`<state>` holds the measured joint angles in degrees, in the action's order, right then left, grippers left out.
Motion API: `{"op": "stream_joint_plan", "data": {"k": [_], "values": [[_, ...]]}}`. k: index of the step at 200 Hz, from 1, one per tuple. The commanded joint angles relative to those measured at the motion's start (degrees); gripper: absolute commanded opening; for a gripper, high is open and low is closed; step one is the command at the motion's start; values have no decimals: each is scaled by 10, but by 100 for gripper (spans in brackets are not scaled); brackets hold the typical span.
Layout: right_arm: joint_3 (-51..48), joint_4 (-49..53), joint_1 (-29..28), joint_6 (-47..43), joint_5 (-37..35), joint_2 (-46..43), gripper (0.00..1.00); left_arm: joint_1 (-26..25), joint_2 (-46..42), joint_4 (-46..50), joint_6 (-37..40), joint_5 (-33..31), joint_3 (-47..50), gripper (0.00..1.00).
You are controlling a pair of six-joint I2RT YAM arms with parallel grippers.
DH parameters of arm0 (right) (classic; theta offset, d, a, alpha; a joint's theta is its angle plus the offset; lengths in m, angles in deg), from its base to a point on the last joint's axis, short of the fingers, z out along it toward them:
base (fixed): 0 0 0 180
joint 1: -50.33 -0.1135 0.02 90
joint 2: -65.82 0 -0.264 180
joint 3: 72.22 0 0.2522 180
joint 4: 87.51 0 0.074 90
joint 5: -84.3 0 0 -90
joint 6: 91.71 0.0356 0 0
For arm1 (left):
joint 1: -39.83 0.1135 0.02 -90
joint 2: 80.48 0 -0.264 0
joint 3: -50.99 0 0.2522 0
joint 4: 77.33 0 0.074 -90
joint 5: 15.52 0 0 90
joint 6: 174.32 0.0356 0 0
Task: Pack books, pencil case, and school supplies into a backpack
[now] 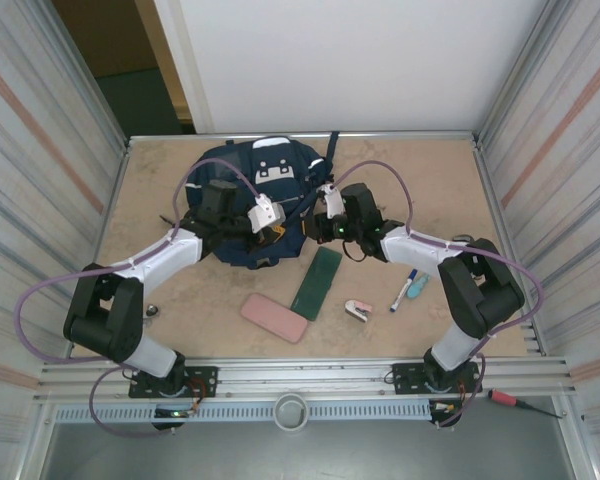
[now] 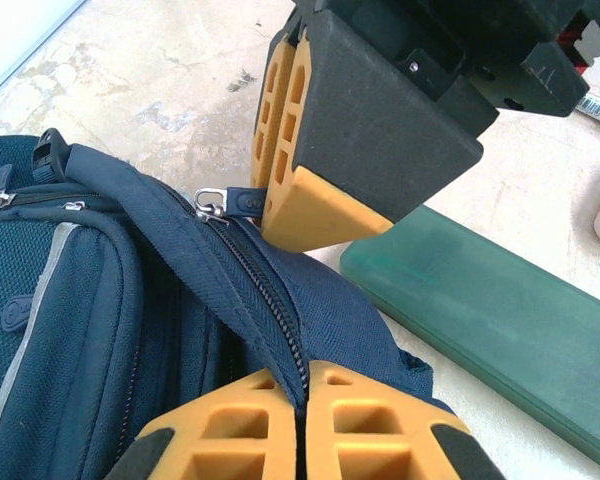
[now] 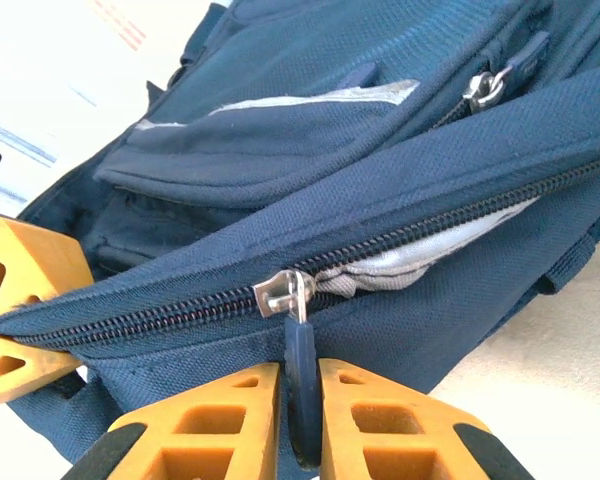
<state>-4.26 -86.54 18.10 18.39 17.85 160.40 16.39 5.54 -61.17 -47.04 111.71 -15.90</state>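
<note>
**Both Grippers Clamped Along the Backpack's Zipper**

A ribbed metal wall closes the left side. A dark doorway stands at 11 o'clock and a plain white panel runs across the back. The table is mottled beige with darker scuffs, and an aluminium rail runs along its near edge.

The backpack lies at 12 o'clock from the table's middle, a little to the left. The left gripper is clenched on the backpack's fabric right at the zipper seam. Just to its right, the right gripper pinches the zipper pull, which hangs from the slider. Right of the slider the teeth stand parted, showing grey lining.

Seen from the backpack, a pink pencil case lies at 6 o'clock. A dark green flat box lies at 5 o'clock, near the bag. Toward 4 o'clock come the pink-and-white item, the marker and the teal item just beside the marker.

A red-handled screwdriver rests on the frame at the far right, below the right ribbed wall.
</note>
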Motion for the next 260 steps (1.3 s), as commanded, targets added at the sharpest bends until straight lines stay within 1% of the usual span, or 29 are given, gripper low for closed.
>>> {"op": "stream_joint_plan", "data": {"k": [1,19,47,71,100,139,160,185,206,219,231,240,260], "values": [[33,-3,2,-21,23,6,16,-9,-15,-17,10,26,-25,0],[37,1,1,-22,27,12,15,-9,-16,-15,10,24,-24,0],[35,7,1,-20,15,11,5,-9,-17,-15,13,22,-24,0],[28,17,3,-18,-3,3,0,-9,-20,-15,15,19,-24,0],[11,20,7,-16,-8,-16,0,-9,-23,-18,16,7,-22,0],[-5,35,8,-19,10,-51,0,-6,-23,-26,14,-38,-16,0],[-3,48,-11,-26,22,-65,0,-6,-21,-22,18,-48,-16,0],[9,65,-43,-37,26,-70,0,-7,-19,-22,17,-38,-18,0],[13,69,-55,-38,20,-71,0,-9,-17,-18,20,-35,-21,0],[18,89,-54,-40,-16,-71,0,-9,-20,-10,23,-29,-23,0],[22,115,-47,-39,-73,-71,0,-9,-25,-6,24,-22,-23,0],[23,130,-34,-24,-126,-71,0,-9,-34,-4,26,-13,-19,0],[32,173,2,17,-216,-65,0,-5,-60,-13,26,15,-6,0]]}}
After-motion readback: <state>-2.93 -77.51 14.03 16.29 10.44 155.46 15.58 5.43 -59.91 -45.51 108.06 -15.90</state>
